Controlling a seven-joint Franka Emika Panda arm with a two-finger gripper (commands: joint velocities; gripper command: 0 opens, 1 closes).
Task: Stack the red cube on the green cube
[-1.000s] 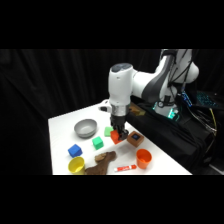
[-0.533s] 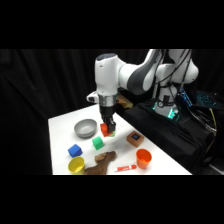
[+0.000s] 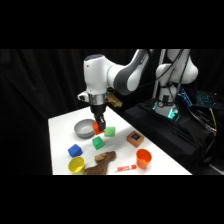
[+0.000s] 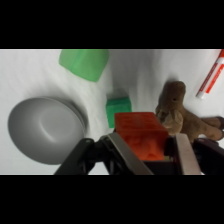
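Our hand (image 4: 145, 150) grips the red cube (image 4: 141, 134) in the air; we see the green cube (image 4: 119, 110) just beyond it, lower, beside the grey bowl (image 4: 45, 127).

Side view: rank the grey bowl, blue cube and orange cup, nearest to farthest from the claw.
The claw holds the red cube.
1. Grey bowl, right beside it on the picture's left.
2. Blue cube, toward the table's front left.
3. Orange cup, front right.
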